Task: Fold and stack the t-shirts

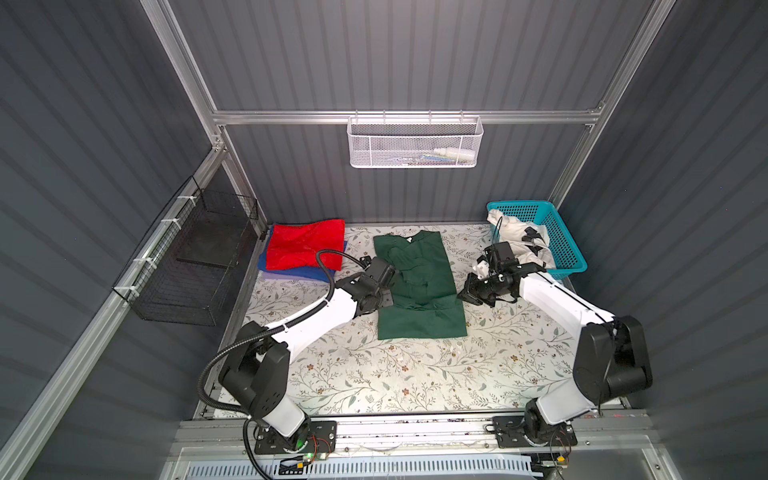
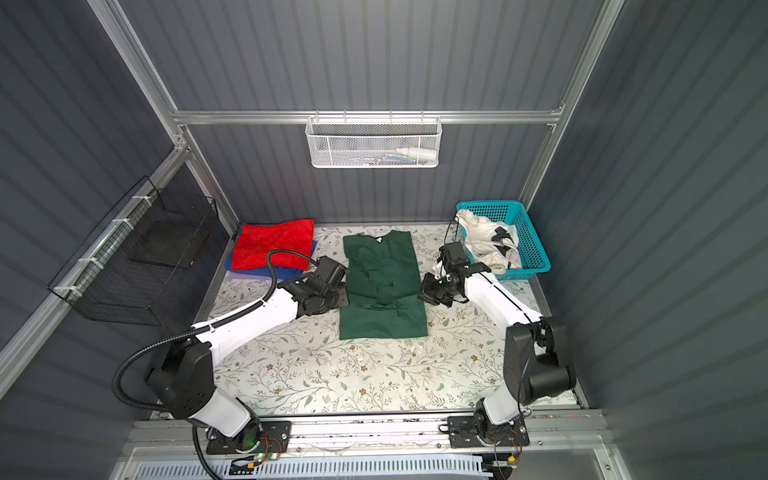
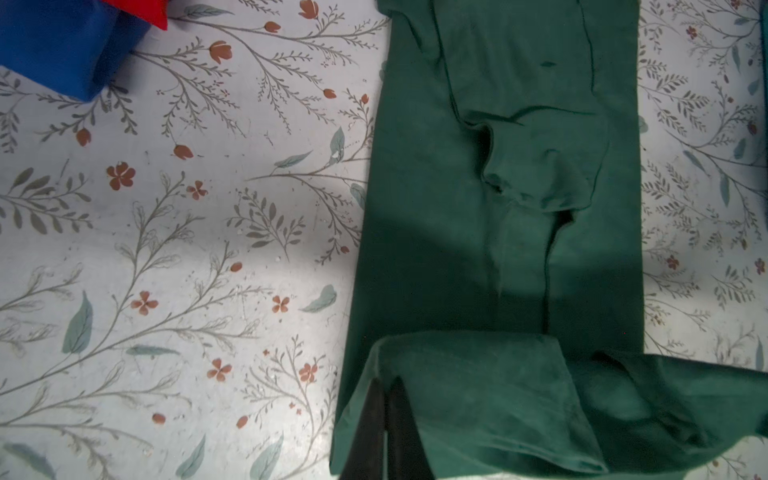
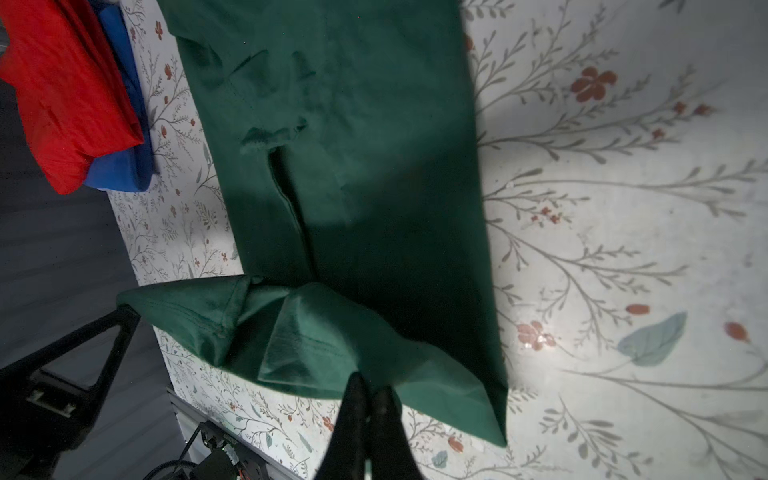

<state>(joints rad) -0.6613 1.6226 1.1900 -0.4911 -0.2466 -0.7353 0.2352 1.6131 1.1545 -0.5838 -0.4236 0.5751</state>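
MID-FOLD: The green shirt (image 1: pixel 419 274) lies lengthwise at the centre of the flowered table (image 1: pixel 374 374). Its sleeves are tucked in to make a long strip, collar at the far end. The left fingers (image 3: pixel 368 440) and right fingers (image 4: pixel 353 424) are each clenched on a flap of its cloth, one at either side edge. Both wrist views show the pinched layer raised off the strip below.

Judged step: the crosswise fold, hem end toward collar. Next move prob. calls for both arms to travel together toward the far end, level and at equal pace so the edge doesn't skew, then let go and back off.

The cloth looks soft and matte, a bit rumpled round the tucked sleeves. In the far-left corner the red shirt (image 1: pixel 305 245) sits folded on the blue shirt (image 1: pixel 299 273). The white shirt (image 1: pixel 519 237), w/ black marks showing, lies crumpled in the basket (image 1: pixel 569 257) at far right.
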